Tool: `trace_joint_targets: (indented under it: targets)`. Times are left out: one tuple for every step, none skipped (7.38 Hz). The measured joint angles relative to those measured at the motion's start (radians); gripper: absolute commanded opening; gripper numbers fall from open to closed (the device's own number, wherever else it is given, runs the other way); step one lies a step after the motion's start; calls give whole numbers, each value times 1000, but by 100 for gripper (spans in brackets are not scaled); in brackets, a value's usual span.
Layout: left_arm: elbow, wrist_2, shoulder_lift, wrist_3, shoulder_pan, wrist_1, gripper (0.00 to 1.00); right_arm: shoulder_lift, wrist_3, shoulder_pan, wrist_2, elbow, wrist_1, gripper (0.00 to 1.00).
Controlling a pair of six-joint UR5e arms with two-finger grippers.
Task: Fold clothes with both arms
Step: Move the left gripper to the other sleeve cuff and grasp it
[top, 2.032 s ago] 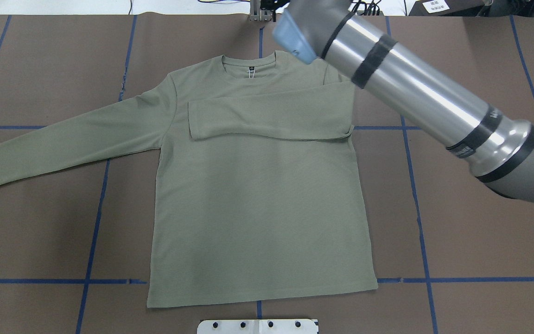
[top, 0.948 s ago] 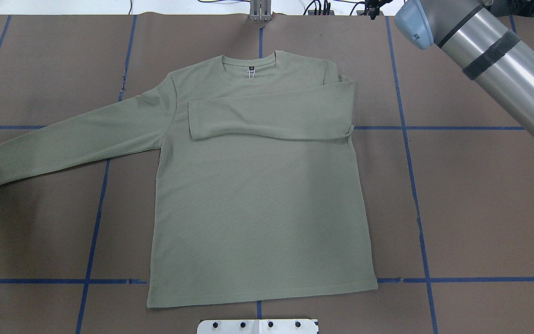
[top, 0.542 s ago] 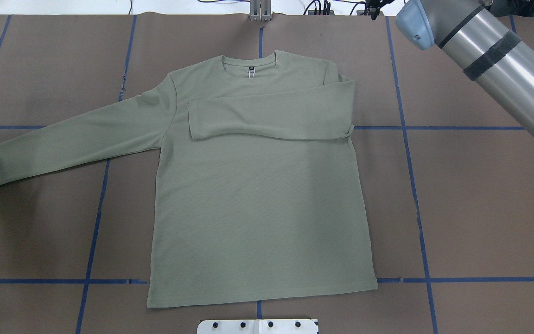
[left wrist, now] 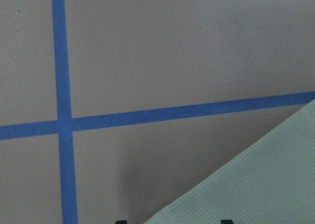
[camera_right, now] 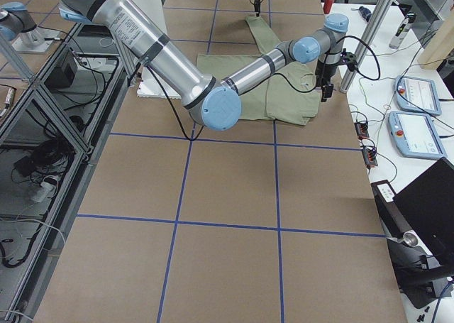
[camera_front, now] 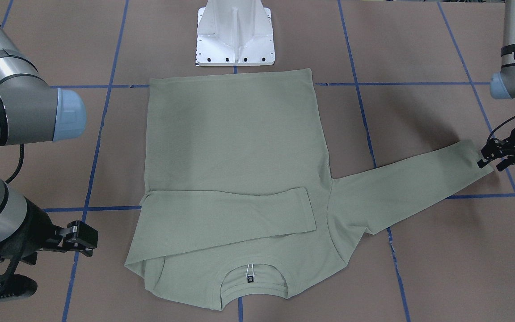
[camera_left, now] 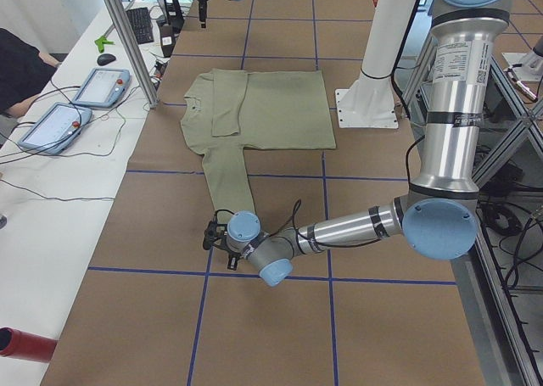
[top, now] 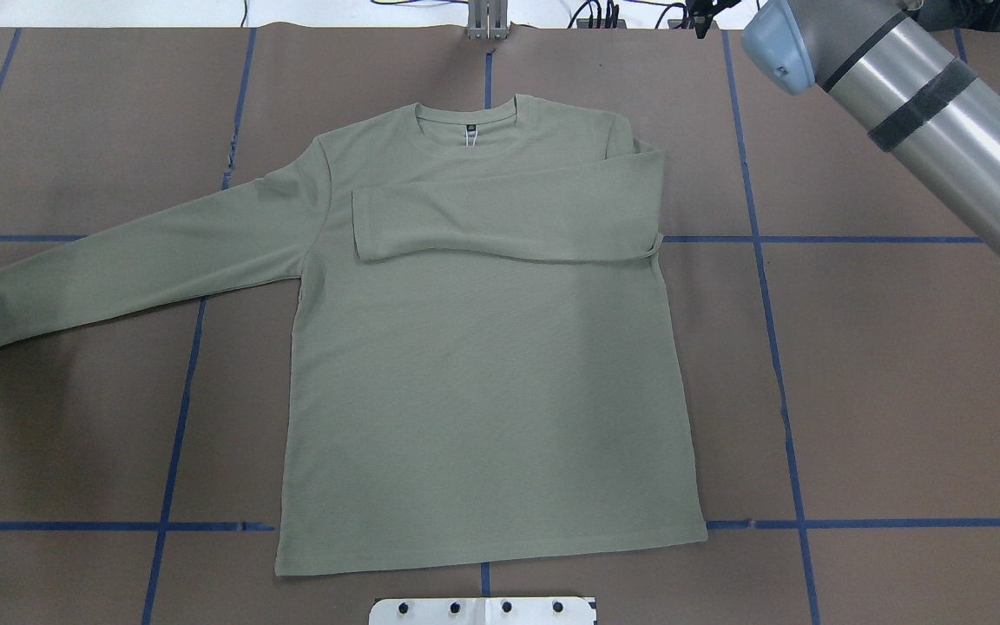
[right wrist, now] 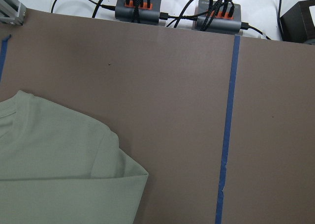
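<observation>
The pale sage-green shirt (top: 483, 373) lies flat, neckline at the far side. One sleeve (top: 500, 217) is folded across the chest. The other sleeve (top: 135, 260) stretches out to the view's left. My left gripper (camera_front: 490, 159) is low at that sleeve's cuff, open, with a finger on each side of the cuff edge; the left wrist view shows the cuff corner (left wrist: 256, 184). My right gripper (camera_front: 83, 239) is off the shirt by the folded shoulder, empty, jaws apart. The right wrist view shows the shoulder fold (right wrist: 59, 155).
The white base pedestal (camera_front: 235, 36) stands at the shirt's hem. Blue tape lines (top: 778, 347) cross the brown table. Power boxes with cables (right wrist: 138, 10) sit at the far edge. Teach pendants (camera_left: 76, 106) and an aluminium post (camera_left: 127, 38) stand beside the table.
My right arm has swung off the shirt toward the far right corner. My left gripper has come in from the left edge onto the outstretched sleeve's cuff.
</observation>
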Motion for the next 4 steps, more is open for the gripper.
trace_joint_targets:
  targets:
    - [3, -1, -1, 0, 1, 0, 61, 0, 0, 0, 0, 0, 0, 100]
    - [5, -1, -1, 1, 1, 0, 61, 0, 0, 0, -1, 0, 0, 100]
    - [7, -2, -1, 2, 3, 0, 60, -1, 0, 0, -1, 0, -1, 100]
    - [7, -3, -1, 3, 5, 0, 53, -2, 0, 0, -1, 0, 0, 100]
